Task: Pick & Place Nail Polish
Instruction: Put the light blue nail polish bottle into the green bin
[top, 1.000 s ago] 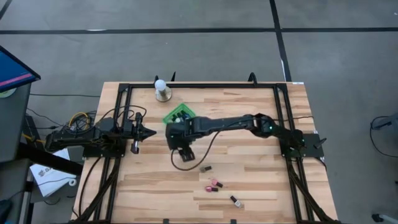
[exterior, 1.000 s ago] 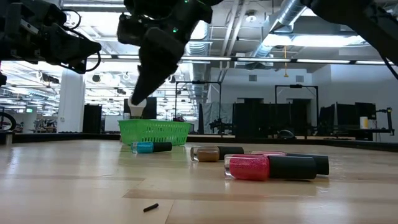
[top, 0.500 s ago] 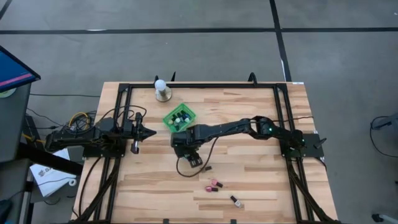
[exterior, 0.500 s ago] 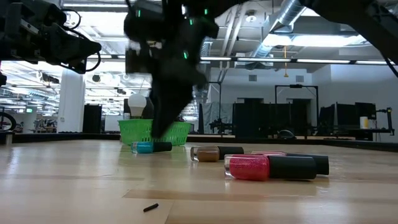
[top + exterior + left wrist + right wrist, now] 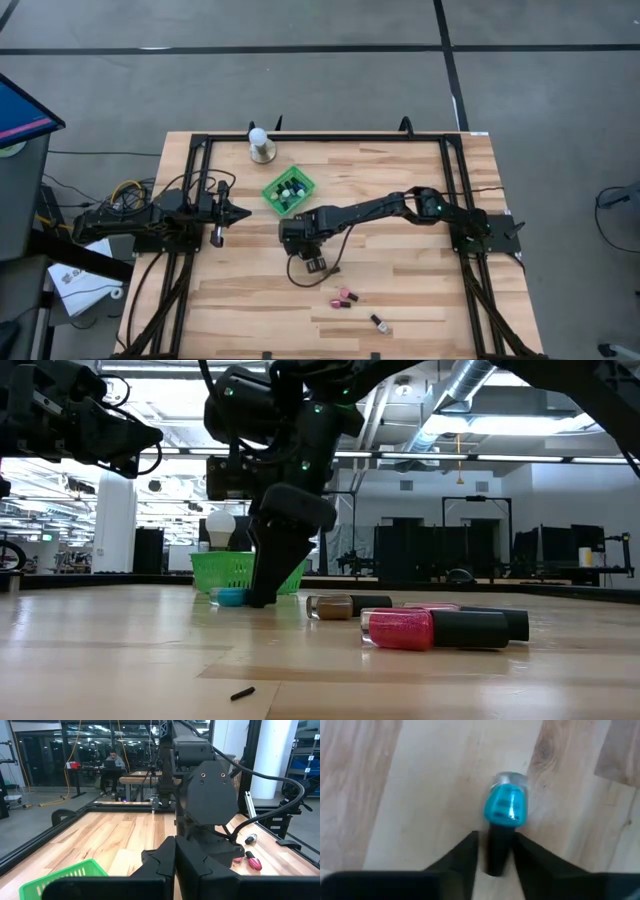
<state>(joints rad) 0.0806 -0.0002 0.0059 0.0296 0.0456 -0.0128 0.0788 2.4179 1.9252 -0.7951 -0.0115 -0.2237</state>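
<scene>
The right gripper (image 5: 314, 264) is low over the table, a little in front of the green mesh basket (image 5: 288, 189), and its two fingers (image 5: 465, 855) stand on both sides of the dark cap of a teal nail polish bottle (image 5: 505, 809) that lies on the wood; I cannot tell if they already press the cap. Other nail polish bottles lie further from the basket: two pink ones, a brown one and a pale one with a dark cap, and some more are inside the basket. The left gripper (image 5: 222, 212) waits beside the basket, on its left, with fingers together.
</scene>
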